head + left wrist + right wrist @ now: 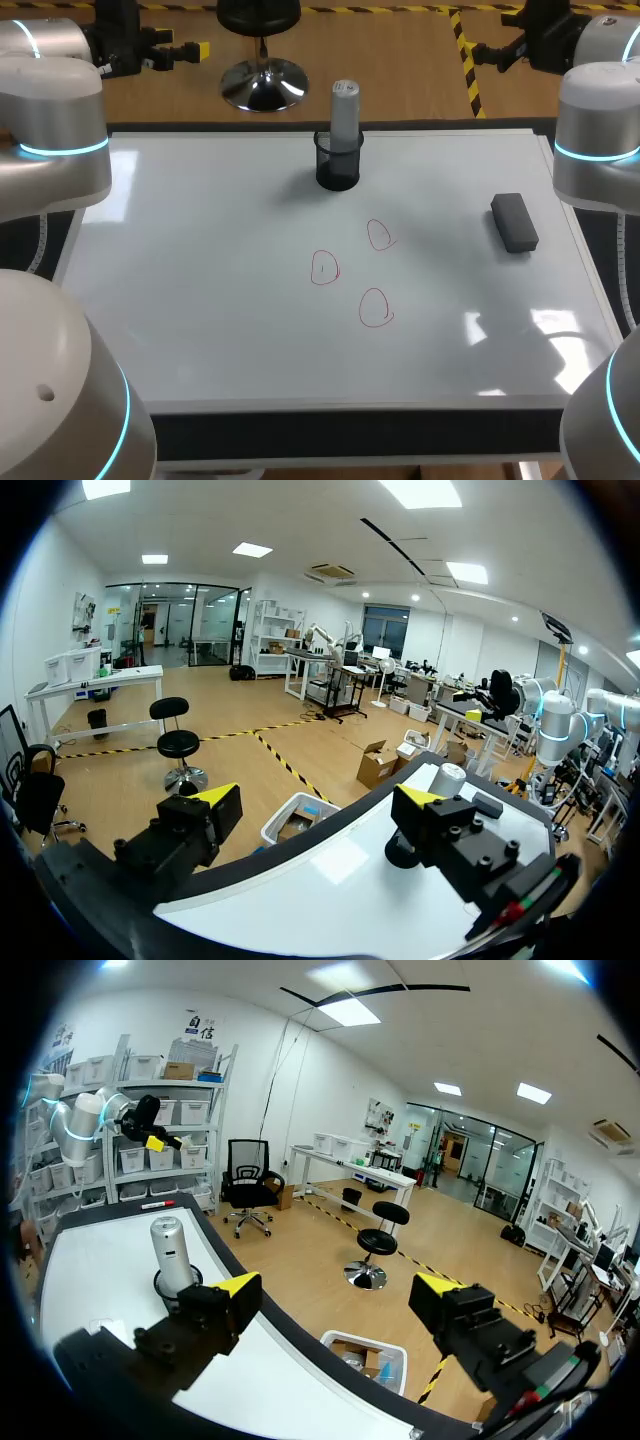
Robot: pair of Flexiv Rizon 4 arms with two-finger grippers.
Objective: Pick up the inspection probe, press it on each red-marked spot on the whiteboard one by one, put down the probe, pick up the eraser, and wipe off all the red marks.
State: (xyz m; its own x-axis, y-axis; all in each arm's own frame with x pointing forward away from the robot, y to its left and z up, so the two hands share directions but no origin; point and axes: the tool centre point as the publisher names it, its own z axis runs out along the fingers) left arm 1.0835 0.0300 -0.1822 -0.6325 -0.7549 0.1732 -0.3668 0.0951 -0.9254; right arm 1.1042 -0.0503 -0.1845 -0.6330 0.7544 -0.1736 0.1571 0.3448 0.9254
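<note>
Probe (pixel 344 105): one pale grey cylinder is standing upright in one black mesh cup (pixel 338 165), which is sitting on the whiteboard (pixel 200 300) near the middle of its far edge. Three red marks (pixel 324 268), each a hand-drawn ring, are lying in a loose cluster at the middle of the board, nearer than the cup and apart from it. One is sitting to the left, one farther and to the right, and one nearest the front edge. One dark grey eraser (pixel 514 222) is lying flat on the right part of the board, apart from the marks and the cup.

Two arms are showing. The left arm (pixel 55 130) is coming in at the left side and the right arm (pixel 600 130) at the right side. Each is holding its lit blue joint ring above a side edge of the board. Each wrist is sitting past a far corner, with its fingers pointing inward along the far edge.

The left gripper (pixel 316 800) is holding its two yellow-tipped fingers wide apart, gripping and touching nothing. The cup and probe are showing beyond one finger, with the eraser farther off. The right gripper (pixel 337 1285) is likewise spreading its fingers wide, with nothing between them. The probe in its cup is standing beyond one finger, untouched.
</note>
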